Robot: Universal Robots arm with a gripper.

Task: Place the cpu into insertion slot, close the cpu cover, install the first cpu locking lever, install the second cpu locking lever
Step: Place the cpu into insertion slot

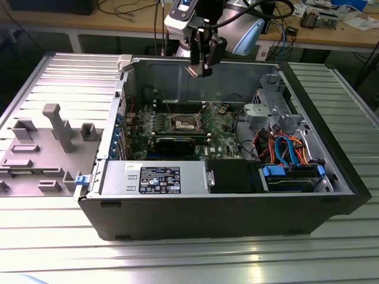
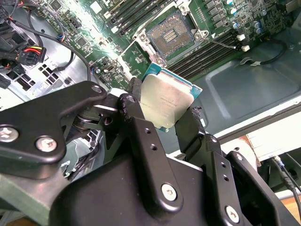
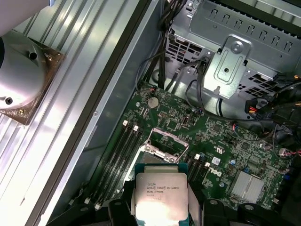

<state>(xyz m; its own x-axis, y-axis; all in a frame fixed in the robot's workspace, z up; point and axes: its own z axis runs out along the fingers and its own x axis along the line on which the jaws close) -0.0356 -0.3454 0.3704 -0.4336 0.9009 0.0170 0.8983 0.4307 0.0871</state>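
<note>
The pincer [image 1: 201, 70] hangs over the open case [image 1: 237, 219], well above the motherboard [image 1: 222, 133]. Its two black fingers [image 2: 138, 117] are drawn in to the chip's width and clamp the cpu [image 2: 167, 101] by two opposite edges. The chip sits between the tips, its silvery lid showing in both wrist views (a green rim peeks out round the lid). The cpu touches nothing but the fingers and is clear of the board.

Beneath the pincer, well apart from the chip, lies the socket [image 2: 170, 36], bare, its field of contacts uncovered. In the first wrist view the cover [image 3: 165, 140] shows as a thin metal frame just past the held chip, over the socket; whether it stands upright or lies back I cannot tell. Memory slots [image 3: 123, 150] run alongside the socket. A drive cage [image 3: 235, 61] and cables [image 1: 284, 148] lie off to one side of the pincer, lower down in the case. The case rests on a ribbed table [image 1: 177, 260].
</note>
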